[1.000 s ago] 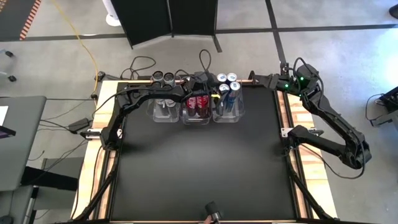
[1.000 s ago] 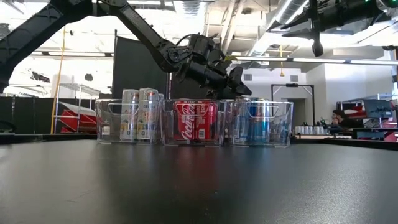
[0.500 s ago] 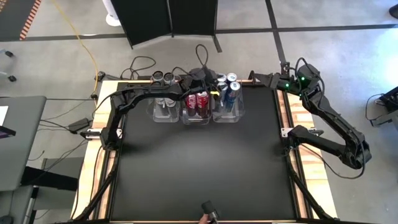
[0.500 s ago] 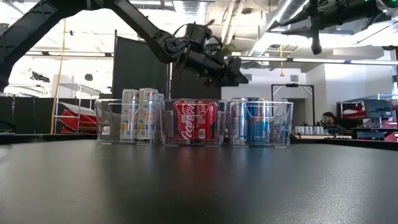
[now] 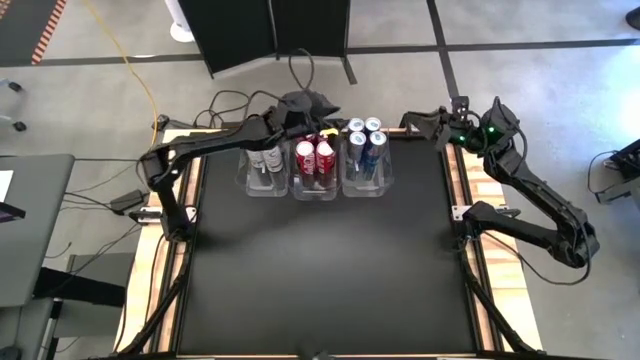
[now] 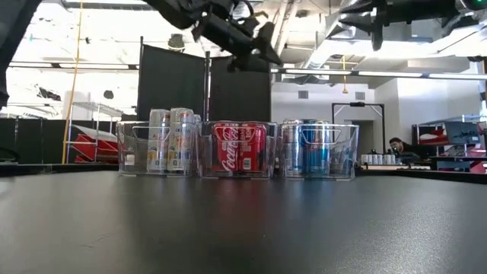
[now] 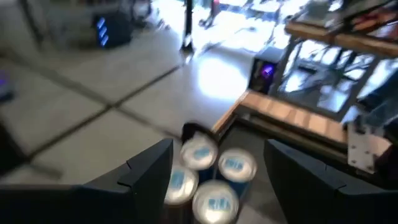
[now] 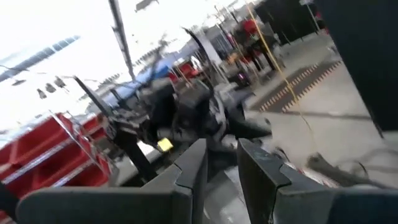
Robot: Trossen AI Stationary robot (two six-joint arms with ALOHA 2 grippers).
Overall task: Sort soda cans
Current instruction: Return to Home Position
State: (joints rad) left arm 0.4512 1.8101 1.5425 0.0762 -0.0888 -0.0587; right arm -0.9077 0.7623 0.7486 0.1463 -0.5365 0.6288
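Left jaws stand wide apart and empty, held high over the far edge of the table (image 5: pixel 320 270) at the end of the left arm (image 5: pixel 215 140), which reaches in from the left side. In the left wrist view its two dark fingers (image 7: pixel 146 174) frame four silver can tops (image 7: pixel 214 202) with clear air between them and touch nothing.

From those jaws the soda cans lie below and a little toward the near side, in three clear bins (image 6: pixel 131 156) set side by side at the far middle of the table. The first bin holds the grey cans (image 5: pixel 265 158), the middle one the red cans (image 5: pixel 315 153), and the last the blue cans (image 5: pixel 365 145). Every can stands upright, long axis vertical, its top well below the left jaws in the low view.

The sorting looks complete, so I judge the step in hand to be a retreat. The left arm is much the nearer and passes over the far end of the first bin, so it should pull away above the can tops.

Right jaws, at the tip of the right arm (image 5: pixel 530 182), hang high by the far right corner, well apart from the blue cans. Their fingers (image 8: pixel 193 171) are nearly together, with only a slim gap, and grip nothing.
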